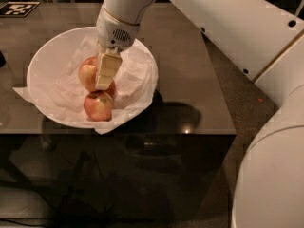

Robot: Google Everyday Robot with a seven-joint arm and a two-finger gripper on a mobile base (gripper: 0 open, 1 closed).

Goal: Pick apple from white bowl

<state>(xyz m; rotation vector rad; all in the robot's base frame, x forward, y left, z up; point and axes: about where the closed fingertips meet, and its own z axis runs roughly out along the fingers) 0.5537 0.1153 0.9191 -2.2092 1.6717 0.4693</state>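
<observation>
The white bowl [45, 61], lined with crumpled white paper, sits on the left part of the dark table. Two red-yellow apples lie in it: an upper one [87, 75] and a lower one [98, 106] at the near side. A redder patch [112, 89] shows just right of the gripper, mostly hidden. No sticker shows on any of them, so I cannot tell which is the stickered apple. My gripper [104, 82] reaches down into the bowl from above, against the right side of the upper apple and just above the lower one.
The glossy dark table [190, 65] ends at a front edge just below the bowl and a right edge near my white arm [228, 27]. A black-and-white marker tag [19, 8] lies at the back left. A dark object [2, 58] sits at the left border.
</observation>
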